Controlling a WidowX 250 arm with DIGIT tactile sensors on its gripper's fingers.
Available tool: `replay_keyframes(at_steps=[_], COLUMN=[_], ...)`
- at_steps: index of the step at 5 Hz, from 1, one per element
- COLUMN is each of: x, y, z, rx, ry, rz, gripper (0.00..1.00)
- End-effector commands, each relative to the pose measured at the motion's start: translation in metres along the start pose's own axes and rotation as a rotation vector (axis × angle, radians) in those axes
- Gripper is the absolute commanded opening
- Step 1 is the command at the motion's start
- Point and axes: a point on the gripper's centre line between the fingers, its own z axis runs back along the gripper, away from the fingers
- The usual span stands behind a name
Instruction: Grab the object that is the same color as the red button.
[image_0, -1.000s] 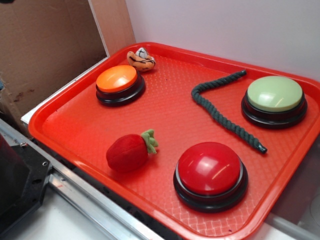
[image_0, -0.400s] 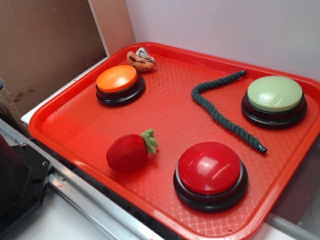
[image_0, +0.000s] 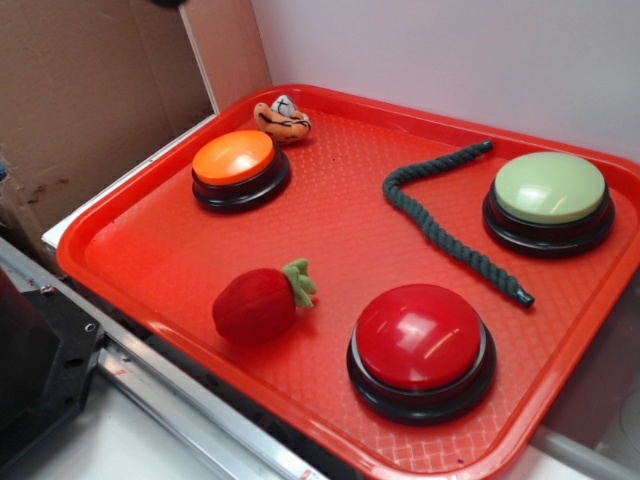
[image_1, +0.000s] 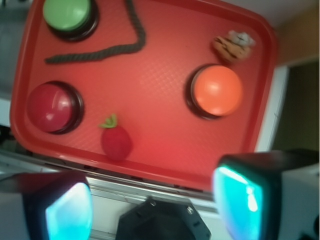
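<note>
One target: strawberry (image_0: 258, 305) beside red button (image_0: 419, 338). Gripper (image_1: 152, 207) open, high above tray; I'd descend & centre next.

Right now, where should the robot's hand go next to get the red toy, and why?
Probably forward and down toward the plush strawberry. The hand is open, empty and high, over the near rim of the tray. The strawberry lies untouched near that rim, beside the red button whose color it matches.
</note>
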Motion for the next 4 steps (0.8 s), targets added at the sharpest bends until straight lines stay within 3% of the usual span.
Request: replay_keyframes(at_steps=[1, 2, 3, 4], x=[-0.014, -0.014, -0.003, 0.003], y=[-0.012, 0.001, 0.001, -0.016], z=[-0.019, -0.042, -0.083, -0.104], rx=[0.032, 0.067, 0.04, 0.012], ry=[0.01, 0.064, 0.066, 0.098], rz=[-0.056, -0.072, -0.223, -0.333], gripper=[1.0, 1.0, 1.0, 1.0])
